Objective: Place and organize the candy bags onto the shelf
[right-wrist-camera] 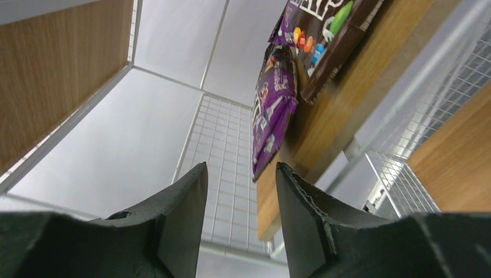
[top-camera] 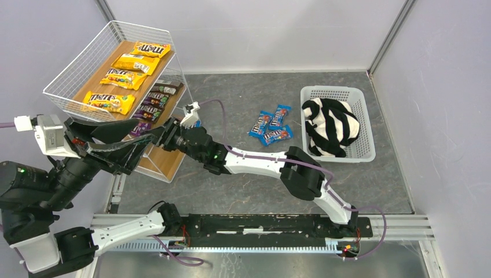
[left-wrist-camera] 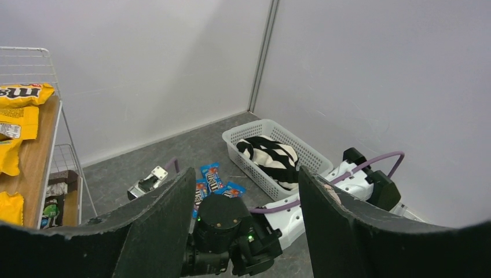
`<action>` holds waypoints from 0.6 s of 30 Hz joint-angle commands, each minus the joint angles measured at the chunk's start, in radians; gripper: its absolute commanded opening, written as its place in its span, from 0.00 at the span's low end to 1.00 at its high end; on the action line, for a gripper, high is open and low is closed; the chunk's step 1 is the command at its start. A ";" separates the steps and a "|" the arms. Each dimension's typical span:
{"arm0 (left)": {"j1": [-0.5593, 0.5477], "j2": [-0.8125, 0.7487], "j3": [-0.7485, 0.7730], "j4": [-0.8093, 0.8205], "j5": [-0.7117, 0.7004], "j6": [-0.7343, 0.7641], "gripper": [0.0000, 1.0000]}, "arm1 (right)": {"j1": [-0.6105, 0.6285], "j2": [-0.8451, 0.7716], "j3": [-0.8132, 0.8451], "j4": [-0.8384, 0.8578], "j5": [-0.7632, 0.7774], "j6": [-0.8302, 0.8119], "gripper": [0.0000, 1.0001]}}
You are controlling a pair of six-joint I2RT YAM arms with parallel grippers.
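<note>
The shelf (top-camera: 74, 68) stands at the far left. Several yellow candy bags (top-camera: 124, 62) lie on its top board and dark purple and brown bags (top-camera: 153, 99) on the middle board. Three blue bags (top-camera: 270, 127) lie on the table. My right gripper (top-camera: 164, 135) is open and empty at the middle tier's front; in the right wrist view its jaws (right-wrist-camera: 241, 167) stand apart just below a purple bag (right-wrist-camera: 271, 110) and a brown bag (right-wrist-camera: 324, 40). My left gripper (top-camera: 145, 145) is open and empty, just in front of the shelf, above the right wrist (left-wrist-camera: 227, 217).
A white plastic basket (top-camera: 365, 124) with a black-and-white striped cloth (top-camera: 330, 124) stands at the right, and also shows in the left wrist view (left-wrist-camera: 234, 138). The right arm (top-camera: 260, 159) stretches across the table's middle. Grey walls close in the table.
</note>
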 commanded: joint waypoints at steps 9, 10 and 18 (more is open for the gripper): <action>0.000 0.060 -0.043 0.062 0.046 -0.029 0.75 | -0.007 -0.299 -0.354 0.018 -0.093 -0.224 0.63; -0.001 0.070 -0.046 0.062 0.047 -0.034 0.77 | -0.011 -0.341 -0.420 0.023 -0.092 -0.287 0.64; 0.000 0.113 -0.203 0.202 0.055 -0.085 0.79 | -0.151 -0.776 -1.051 0.031 0.171 -0.640 0.77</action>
